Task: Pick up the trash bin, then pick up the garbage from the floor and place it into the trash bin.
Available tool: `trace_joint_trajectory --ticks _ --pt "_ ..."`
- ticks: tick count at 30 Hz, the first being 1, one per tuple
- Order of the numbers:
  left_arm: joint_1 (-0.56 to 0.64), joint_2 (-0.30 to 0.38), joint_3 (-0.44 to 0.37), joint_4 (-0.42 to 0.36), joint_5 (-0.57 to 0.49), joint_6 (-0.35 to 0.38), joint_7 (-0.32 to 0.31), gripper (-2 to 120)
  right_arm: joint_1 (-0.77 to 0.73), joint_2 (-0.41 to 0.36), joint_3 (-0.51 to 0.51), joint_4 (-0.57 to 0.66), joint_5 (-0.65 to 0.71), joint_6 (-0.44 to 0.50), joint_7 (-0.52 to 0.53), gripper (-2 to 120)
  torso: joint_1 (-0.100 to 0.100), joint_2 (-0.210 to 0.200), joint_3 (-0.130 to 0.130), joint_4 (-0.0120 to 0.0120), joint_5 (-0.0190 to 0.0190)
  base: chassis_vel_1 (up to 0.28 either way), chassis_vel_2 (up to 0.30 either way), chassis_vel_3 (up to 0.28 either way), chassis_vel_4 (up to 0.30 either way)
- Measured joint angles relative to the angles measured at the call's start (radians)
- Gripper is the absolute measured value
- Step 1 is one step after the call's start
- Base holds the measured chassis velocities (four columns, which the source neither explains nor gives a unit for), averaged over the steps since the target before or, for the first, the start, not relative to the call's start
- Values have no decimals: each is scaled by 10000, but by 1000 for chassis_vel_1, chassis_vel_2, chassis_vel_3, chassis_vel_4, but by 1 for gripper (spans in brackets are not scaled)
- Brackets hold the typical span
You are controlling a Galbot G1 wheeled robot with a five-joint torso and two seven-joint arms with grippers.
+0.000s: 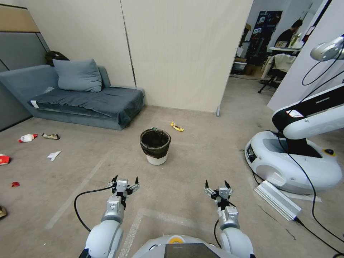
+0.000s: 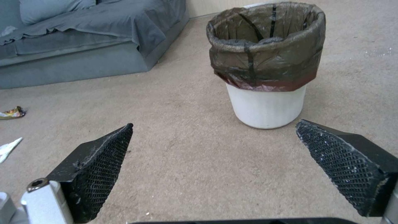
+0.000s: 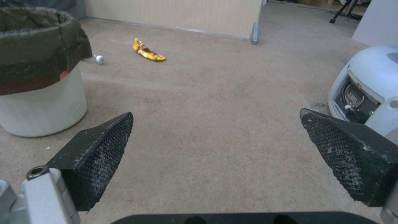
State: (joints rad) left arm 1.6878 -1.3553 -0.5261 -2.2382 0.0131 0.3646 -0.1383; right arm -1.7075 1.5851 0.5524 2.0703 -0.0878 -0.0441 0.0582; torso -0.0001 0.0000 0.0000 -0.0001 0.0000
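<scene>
1. Trash bin [image 1: 155, 147]: white, round, upright on the beige floor, black liner folded over its rim. We log it at 12 o'clock from the robot, ahead of both grippers and well apart from them.
2. Left gripper [image 1: 125, 180]: held low over the floor, jaws spread wide, nothing between them. From it the bin sits at about 1 o'clock. In the left wrist view the bin [image 2: 265, 65] stands beyond the two black textured pads [image 2: 99, 174], nearer the pad on the robot's right side.
3. Right gripper [image 1: 217, 185]: also low, jaws wide, empty. From it the bin lies at about 10 o'clock; in the right wrist view the bin [image 3: 39, 74] is cut off by the frame edge.
4. Garbage: a yellow wrapper [image 1: 177, 126] lies just past the bin at 1 o'clock, seen also from the right wrist [image 3: 147, 51]. Off at 9 to 10 o'clock we note a red-and-white packet [image 1: 27, 137], a dark wrapper [image 1: 51, 136], crumpled white paper [image 1: 53, 155] and a red scrap [image 1: 15, 184].
5. Hard to make out: a small whitish object [image 3: 99, 59] on the floor just behind the bin; we cannot tell what it is. A red-and-white item [image 1: 3, 159] is cut off at the frame edge. The bin's inside is dark; contents unreadable.
6. Surroundings: blue sofa [image 1: 86, 100] at 10 o'clock, a second white robot base [image 1: 294, 161] at 2 o'clock.
</scene>
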Motion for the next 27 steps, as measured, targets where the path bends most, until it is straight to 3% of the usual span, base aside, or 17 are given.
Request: trace_joint_trajectory --ticks 27 --pt "-316 -62 21 142 339 173 191 100 604 -562 147 121 337 -210 -35 100 1 0 -1 0 -1 -13 13 11 -16"
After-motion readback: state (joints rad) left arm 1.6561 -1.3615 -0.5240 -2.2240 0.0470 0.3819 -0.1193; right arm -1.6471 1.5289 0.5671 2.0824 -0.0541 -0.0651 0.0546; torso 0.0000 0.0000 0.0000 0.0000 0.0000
